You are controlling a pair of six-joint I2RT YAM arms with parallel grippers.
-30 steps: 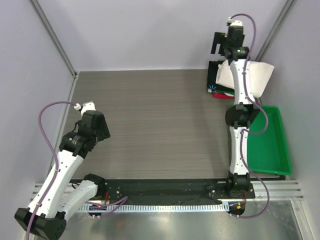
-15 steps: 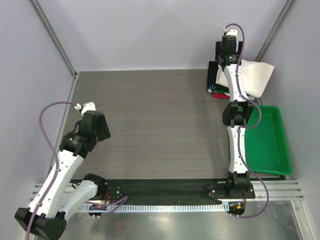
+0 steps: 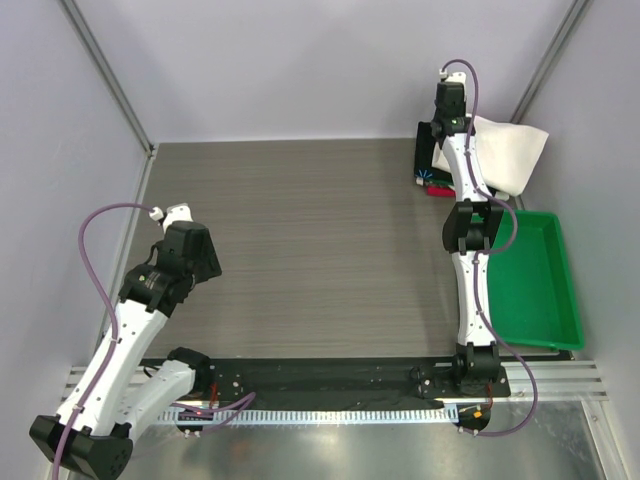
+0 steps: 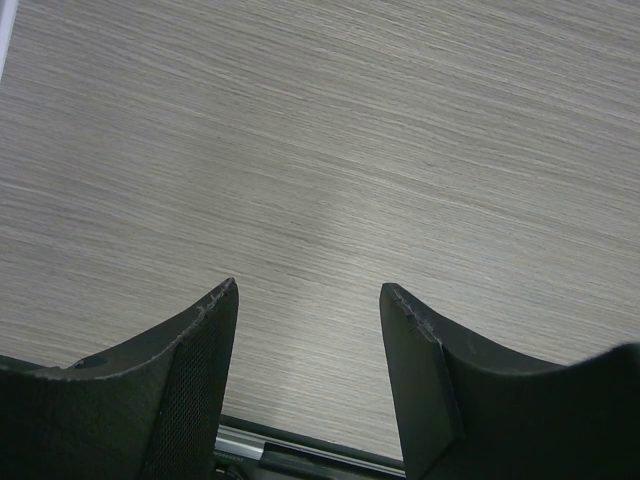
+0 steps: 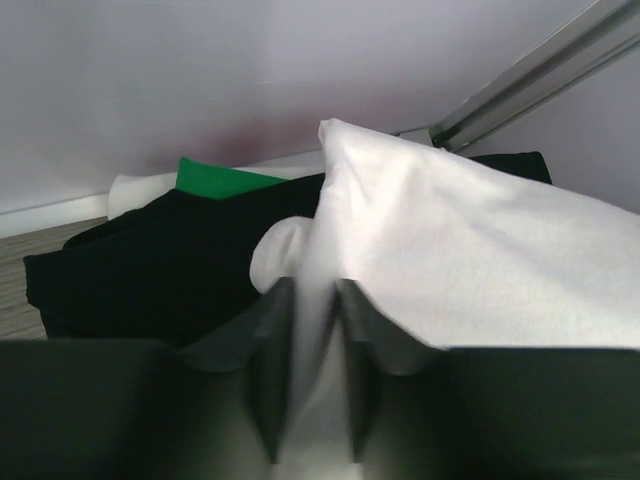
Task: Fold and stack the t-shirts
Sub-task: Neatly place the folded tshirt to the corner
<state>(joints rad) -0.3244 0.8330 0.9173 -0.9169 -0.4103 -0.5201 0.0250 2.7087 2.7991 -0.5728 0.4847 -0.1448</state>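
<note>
Right gripper [image 5: 310, 400] at far right corner of table [image 3: 300, 230], arm stretched out along the right side. Fingers [image 5: 268, 370] narrow, pinched on a raised fold of white tee [image 5: 460, 260], with cloth visible in the gap between both pads. White tee on top of the pile, draped toward the right wall, bulk to the right of the gripper. Beneath it and to the left: black tee [image 5: 150, 270], touching the white one. Behind the black tee, against the back wall: green tee [image 5: 215, 178], only an edge showing. In top view, a red edge [image 3: 440, 192] at the near side of the pile; garment not identifiable. Tray [image 3: 570, 300] just beside the pile on its near side, along the right edge of the table; contact with the pile cannot be told. Left gripper [image 4: 307, 300] at near left, well apart from the pile, hovering over bare wood-grain surface. Fingers wide, nothing between them, nothing held.
</note>
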